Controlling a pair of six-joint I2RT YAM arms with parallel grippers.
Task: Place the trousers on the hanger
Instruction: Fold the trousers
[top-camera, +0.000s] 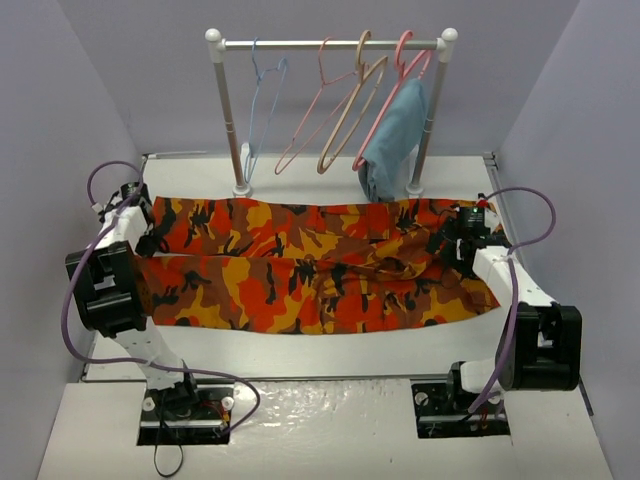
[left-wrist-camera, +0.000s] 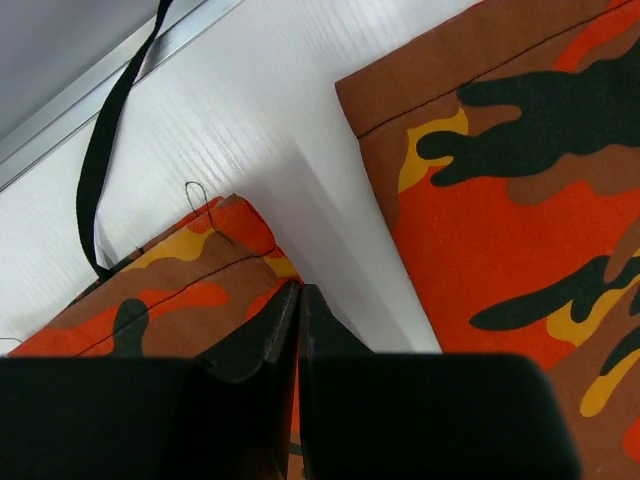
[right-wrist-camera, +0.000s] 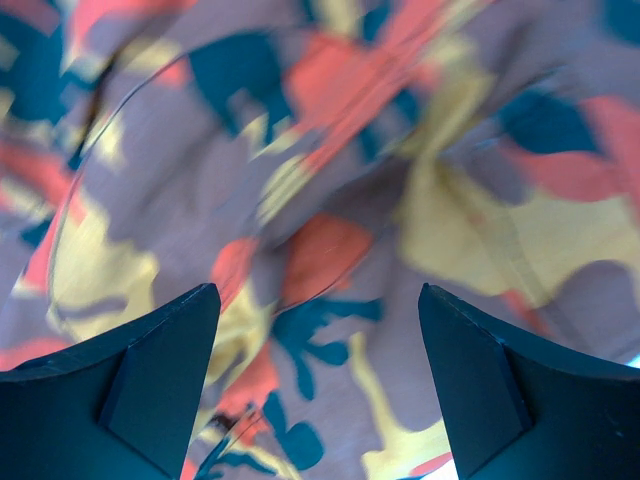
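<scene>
What worried me most was the thinness of the hold. The left tool (left-wrist-camera: 299, 292) was fully closed and seemed to have only the corner of one leg hem (left-wrist-camera: 235, 225) nipped between its tips. A pull from there could let the cloth slide out. It could also raise that one leg while the other dragged flat beside it.

The right tool (right-wrist-camera: 318, 300) gaped wide over the rumpled waist end and gripped nothing. The folds beneath it were bunched and blurred. If it closed there, it might catch a single layer or a thick wad, and I judged either would leave the garment lopsided when lifted.

The trousers (top-camera: 300, 275) lay stretched across the tabletop (top-camera: 300, 350), legs to the left and waist to the right. The hanger (top-camera: 262, 100) hung well apart from them, on the left of the rail (top-camera: 330, 44) at the back. A careless sweep of that much cloth could foul the rail's posts or knock the other hangers.

The left arm rose from its base, bent at the elbow out by the left wall, and turned its wrist in and down onto the hems. The right arm mirrored it, reaching forward and inward with its wrist low over the waistband.
</scene>
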